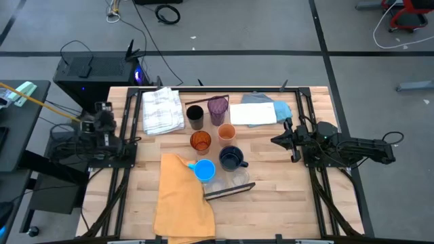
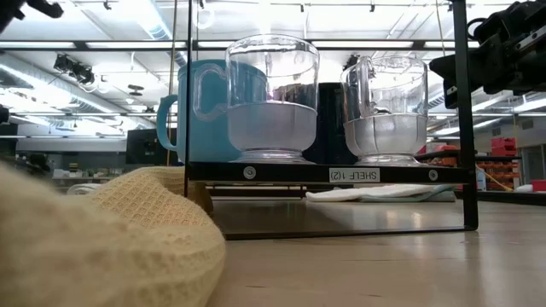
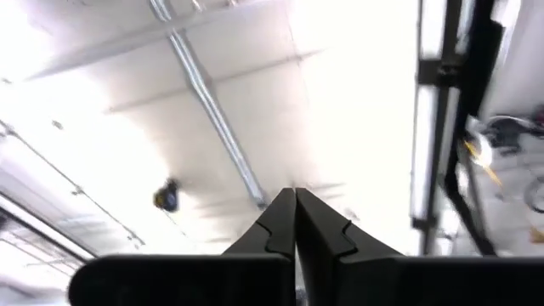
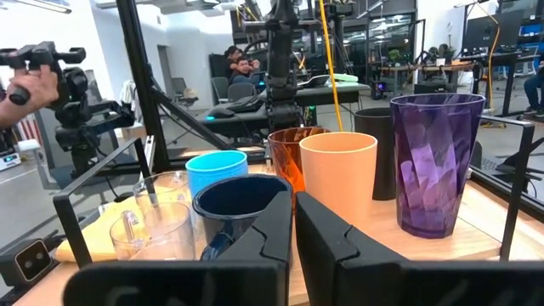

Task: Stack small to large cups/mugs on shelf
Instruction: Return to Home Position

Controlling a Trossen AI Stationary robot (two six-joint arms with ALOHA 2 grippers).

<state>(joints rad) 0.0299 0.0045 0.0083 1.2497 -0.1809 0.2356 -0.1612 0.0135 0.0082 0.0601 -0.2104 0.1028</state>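
The cups/mugs stand upright in a cluster mid-table: black cup, purple tumbler, peach cup, orange tumbler, navy mug, blue mug and clear cups. The shelf lies under them. In the low view the clear cups show above the shelf's dark labelled edge. My left gripper is shut and points up at the ceiling, by the table's left edge. My right gripper, shut and level, faces the cups from the right.
A mustard cloth lies at the near left, beside the blue mug. A checked towel and a folded pale cloth lie at the far side. Dark frame bars run along the table's sides. A person's hand with a camera shows beyond the table.
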